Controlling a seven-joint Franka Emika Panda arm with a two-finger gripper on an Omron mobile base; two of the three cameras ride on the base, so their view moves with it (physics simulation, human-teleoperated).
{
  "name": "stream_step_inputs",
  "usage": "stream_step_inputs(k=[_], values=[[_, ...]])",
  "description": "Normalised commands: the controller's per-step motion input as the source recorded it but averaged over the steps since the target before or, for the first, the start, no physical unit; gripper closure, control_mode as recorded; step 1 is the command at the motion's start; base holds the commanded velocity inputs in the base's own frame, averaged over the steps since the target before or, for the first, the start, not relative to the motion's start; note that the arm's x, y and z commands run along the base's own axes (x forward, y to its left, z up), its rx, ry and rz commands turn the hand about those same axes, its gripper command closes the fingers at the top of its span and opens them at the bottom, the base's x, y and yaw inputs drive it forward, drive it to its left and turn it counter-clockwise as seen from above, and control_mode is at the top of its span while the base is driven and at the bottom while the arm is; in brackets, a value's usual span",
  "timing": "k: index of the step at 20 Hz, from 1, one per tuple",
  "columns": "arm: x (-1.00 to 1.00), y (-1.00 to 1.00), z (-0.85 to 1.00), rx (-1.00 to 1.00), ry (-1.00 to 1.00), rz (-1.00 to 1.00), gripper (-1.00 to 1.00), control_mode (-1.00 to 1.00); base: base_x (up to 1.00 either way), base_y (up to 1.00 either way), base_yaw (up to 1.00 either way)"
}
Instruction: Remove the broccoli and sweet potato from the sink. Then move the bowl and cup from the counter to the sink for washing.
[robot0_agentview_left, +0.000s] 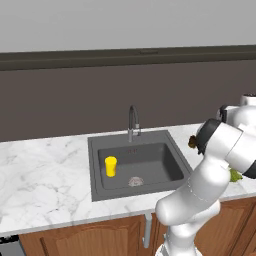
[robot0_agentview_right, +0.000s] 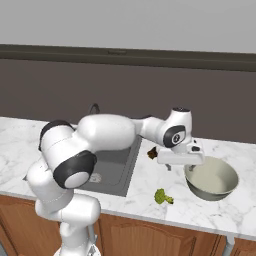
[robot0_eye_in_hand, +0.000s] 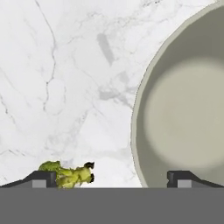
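Jaws are wide open w/ nothing between them; the gripper (robot0_agentview_right: 181, 167) hangs over the near-left rim of the bowl (robot0_agentview_right: 212, 178), one finger inside the rim, one outside. So we're on the bowl step imo: next it needs to drop and pinch that rim. Bowl looks empty, sitting on the counter (robot0_agentview_right: 145, 195) right of the sink (robot0_agentview_left: 137, 165). Cup (robot0_agentview_left: 110, 166) stands in the sink already, near its left wall. Broccoli (robot0_agentview_right: 162, 196) lies by the counter's front edge, sweet potato (robot0_agentview_right: 152, 153) prob the brown lump just beside the sink's right rim.

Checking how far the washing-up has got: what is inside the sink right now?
The cup stands upright in the sink, left of the round drain. Otherwise the basin floor in view is bare. The sink's near right corner is in view too, and it is empty.
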Motion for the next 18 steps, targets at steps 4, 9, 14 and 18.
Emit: stream_step_inputs(k=[4,9,14,18], values=[[0.12,-0.12,-0.14,0.00,0.00,0.03,-1.00,-1.00,0.00,0.00,0.00],[0.13,-0.13,-0.15,0.00,0.00,0.04,-1.00,-1.00,0.00,0.00,0.00],[0.13,-0.10,-0.14,0.00,0.00,0.04,-1.00,-1.00,0.00,0.00,0.00],[0.14,-0.11,-0.12,0.00,0.00,0.04,-1.00,-1.00,0.00,0.00,0.00]])
